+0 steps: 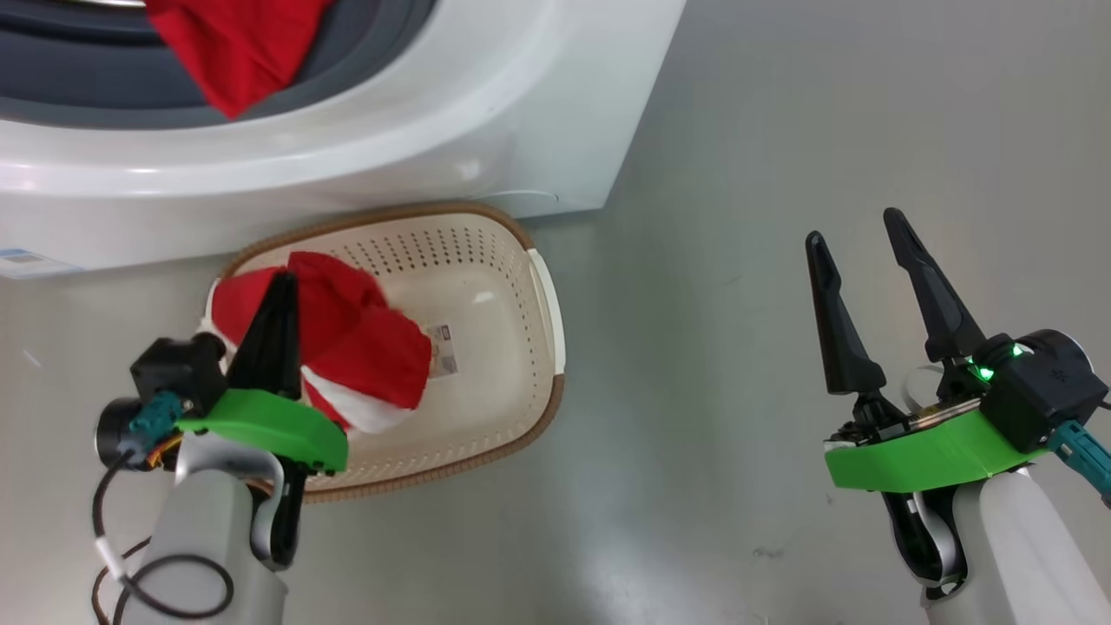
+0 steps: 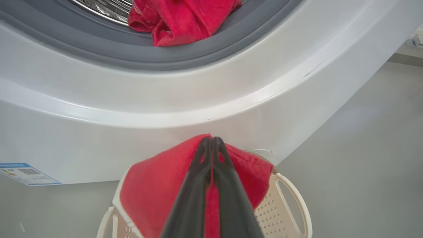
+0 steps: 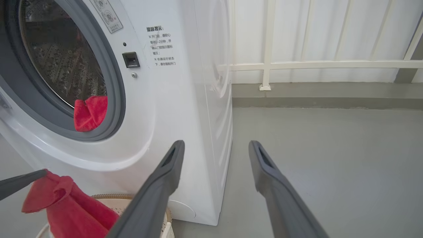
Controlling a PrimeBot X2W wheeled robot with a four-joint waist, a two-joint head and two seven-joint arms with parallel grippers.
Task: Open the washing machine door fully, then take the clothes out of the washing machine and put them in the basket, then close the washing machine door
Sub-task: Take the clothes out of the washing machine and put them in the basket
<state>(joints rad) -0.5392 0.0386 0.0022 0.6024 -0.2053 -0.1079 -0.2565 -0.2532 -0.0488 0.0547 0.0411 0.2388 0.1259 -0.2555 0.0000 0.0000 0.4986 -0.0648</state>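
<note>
1. Washer (image 1: 538, 104): fills the far left. Its round opening faces us, and a second red cloth (image 1: 239, 52) spills over the grey gasket (image 1: 52, 87) at the lower lip.
2. Basket (image 1: 486, 260): stands on the floor (image 1: 738, 434) just in front of the washer, below that opening.
3. Red cloth (image 1: 373, 347): hangs from the left fingertips down into the left half of the basket. White shows at its near edge; we cannot tell whether that is a separate piece.
4. Left gripper (image 1: 282, 282): jaws pressed together, pinching the red cloth at its top fold, tips pointing far, towards the washer front. We judge that release calls only for parting the jaws, since the basket lies straight below.
5. Right gripper (image 1: 855, 227): jaws spread wide, holding nothing, over floor well to the right of the basket. We judge the left arm the nearer to the second red cloth, which lies above and beyond its tips.
</note>
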